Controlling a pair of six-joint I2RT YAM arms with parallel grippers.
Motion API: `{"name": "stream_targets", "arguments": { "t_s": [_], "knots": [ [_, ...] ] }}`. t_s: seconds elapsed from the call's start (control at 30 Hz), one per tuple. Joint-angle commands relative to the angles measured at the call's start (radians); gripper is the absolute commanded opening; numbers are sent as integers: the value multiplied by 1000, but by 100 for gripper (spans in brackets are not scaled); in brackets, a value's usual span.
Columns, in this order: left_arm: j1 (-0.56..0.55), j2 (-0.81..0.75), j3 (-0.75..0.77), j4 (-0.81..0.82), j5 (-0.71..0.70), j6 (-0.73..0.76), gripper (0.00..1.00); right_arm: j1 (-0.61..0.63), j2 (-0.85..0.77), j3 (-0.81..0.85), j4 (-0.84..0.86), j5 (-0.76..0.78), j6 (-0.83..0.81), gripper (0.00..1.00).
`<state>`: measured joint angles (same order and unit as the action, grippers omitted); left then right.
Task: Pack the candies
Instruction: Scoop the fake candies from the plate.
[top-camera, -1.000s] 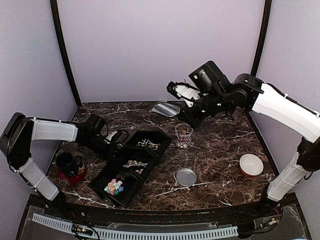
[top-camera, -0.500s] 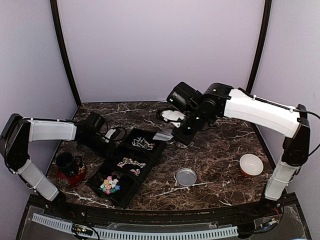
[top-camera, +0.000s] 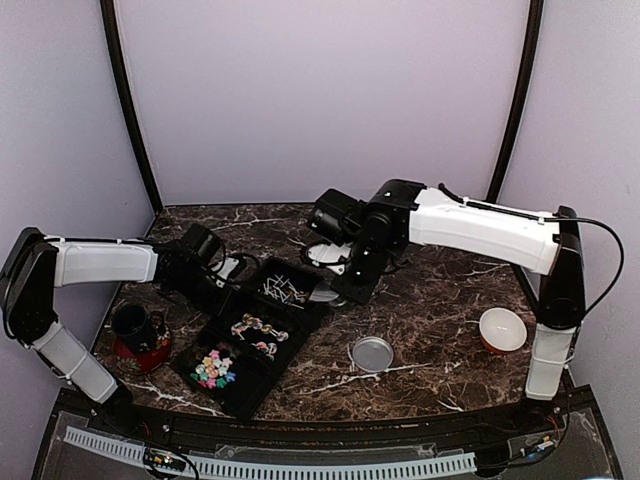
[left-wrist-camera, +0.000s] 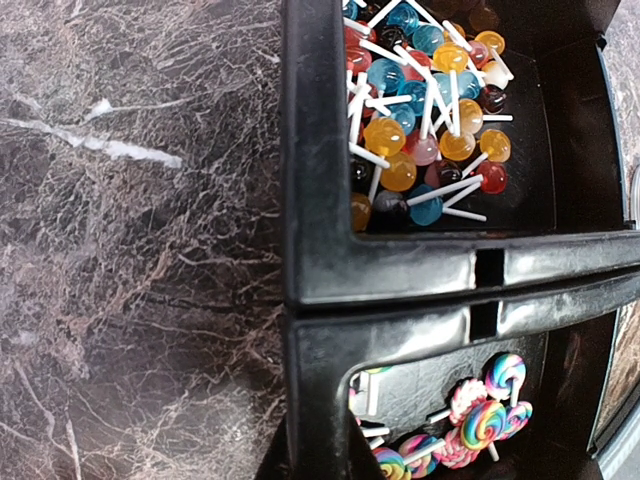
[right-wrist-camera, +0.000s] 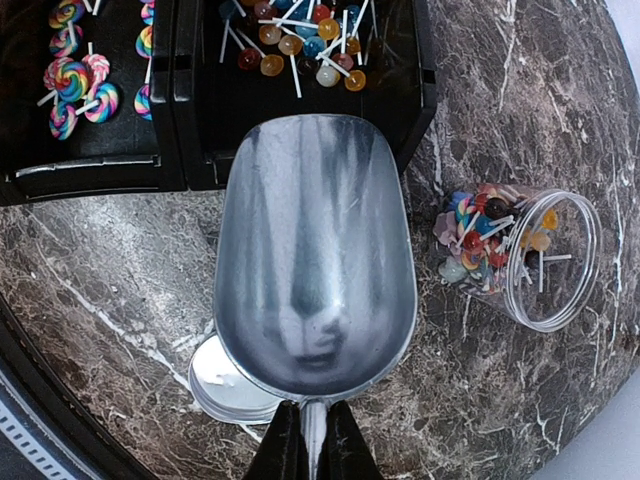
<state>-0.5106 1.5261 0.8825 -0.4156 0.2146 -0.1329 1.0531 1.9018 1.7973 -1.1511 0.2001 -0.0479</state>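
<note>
From above, the right arm (top-camera: 470, 225) covers the glass jar (right-wrist-camera: 520, 255) (only the right wrist view shows it). The scoop (right-wrist-camera: 315, 255) hides most of the metal lid (right-wrist-camera: 222, 390), and its handle leaves the bottom edge between the right end effector's (right-wrist-camera: 312, 425) fingers. The left wrist view crops the black tray (left-wrist-camera: 400, 275) on three sides.

The scoop (right-wrist-camera: 315, 270) is smooth metal with a dull shine. The tray (left-wrist-camera: 400, 270) is black glossy plastic. The table (left-wrist-camera: 130, 250) looks like polished dark marble. The jar (right-wrist-camera: 555, 300) is clear; the candies (left-wrist-camera: 400, 150) are glossy, with matt white sticks.
</note>
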Motion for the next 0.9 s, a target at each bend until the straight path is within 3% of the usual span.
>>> {"name": "stream_targets", "arguments": {
  "t_s": [0.0, 0.87],
  "knots": [
    [-16, -59, 38, -39, -22, -1, 0, 15, 36, 68, -44, 30, -10, 0],
    [-68, -97, 42, -34, -80, 16, 0, 18, 338, 294, -59, -8, -79, 0]
  ]
}}
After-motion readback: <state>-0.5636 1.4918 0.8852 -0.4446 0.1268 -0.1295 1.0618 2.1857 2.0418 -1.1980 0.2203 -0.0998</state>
